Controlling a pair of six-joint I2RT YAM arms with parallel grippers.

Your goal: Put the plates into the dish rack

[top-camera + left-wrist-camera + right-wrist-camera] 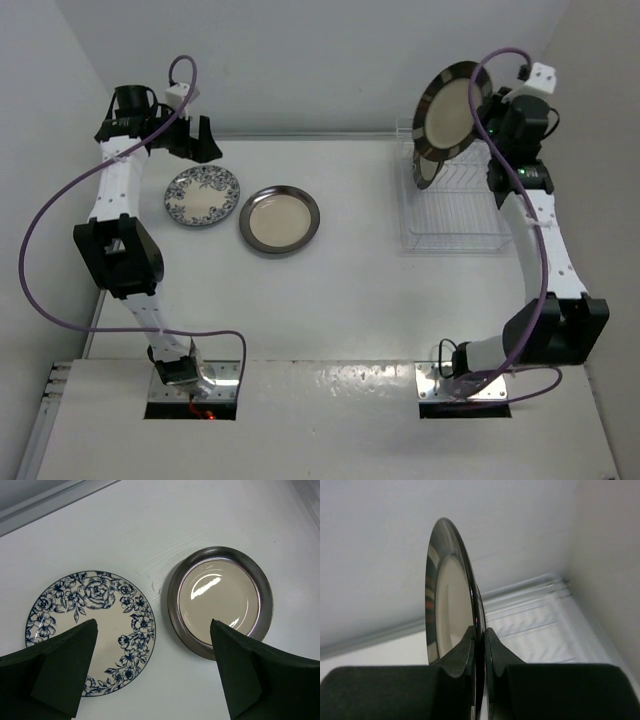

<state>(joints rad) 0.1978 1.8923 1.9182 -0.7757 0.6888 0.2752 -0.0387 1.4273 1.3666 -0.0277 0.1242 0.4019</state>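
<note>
Your right claw (479,632) pinches just the rim of a plate (452,108) upright over the rack (460,225) at two o'clock, so it may slip and crash down; your left claw (153,625) hangs wide open, empty.

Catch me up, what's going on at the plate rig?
Two arms are loading plates into the dish rack. The right pincer is shut on the rim of a dark-rimmed plate, holding it on edge above the rack's far end, where what looks like another dark plate already stands. The left pincer is open and empty above the table, over the blue floral plate and a second cream-centred plate, both lying flat, not yet picked up.
</note>
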